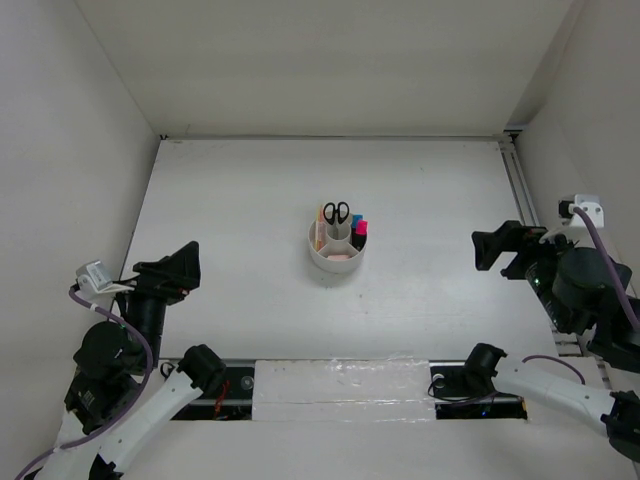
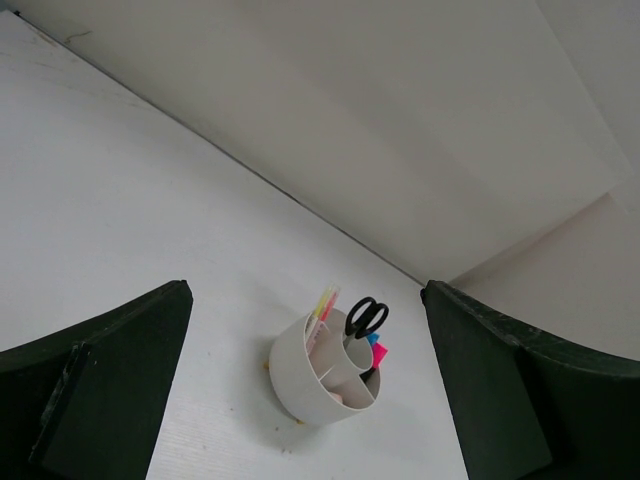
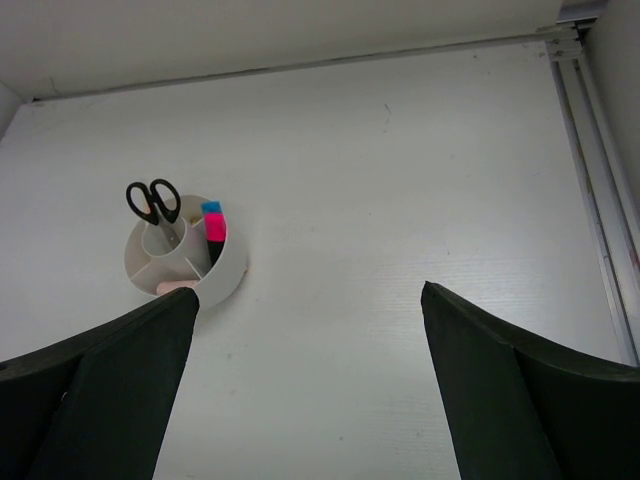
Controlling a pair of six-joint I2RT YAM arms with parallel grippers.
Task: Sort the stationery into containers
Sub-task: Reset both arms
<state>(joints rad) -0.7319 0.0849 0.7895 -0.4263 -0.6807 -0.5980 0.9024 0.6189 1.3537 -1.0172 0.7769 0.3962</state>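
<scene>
The round white organizer (image 1: 336, 257) stands at the table's middle. Black-handled scissors (image 1: 336, 212) stand in its centre cup. Pink-capped and blue-capped markers (image 1: 359, 229) stand in a right wedge, thin pink and yellow pens (image 1: 322, 216) in a left wedge, and a pale eraser (image 1: 340, 255) lies in the front wedge. It also shows in the left wrist view (image 2: 300, 385) and the right wrist view (image 3: 228, 275). My left gripper (image 1: 176, 268) is open and empty, far left of it. My right gripper (image 1: 497, 249) is open and empty, far right of it.
White walls enclose the table on three sides. A metal rail (image 1: 521, 190) runs along the right edge. A taped strip (image 1: 340, 388) lies at the near edge between the arm bases.
</scene>
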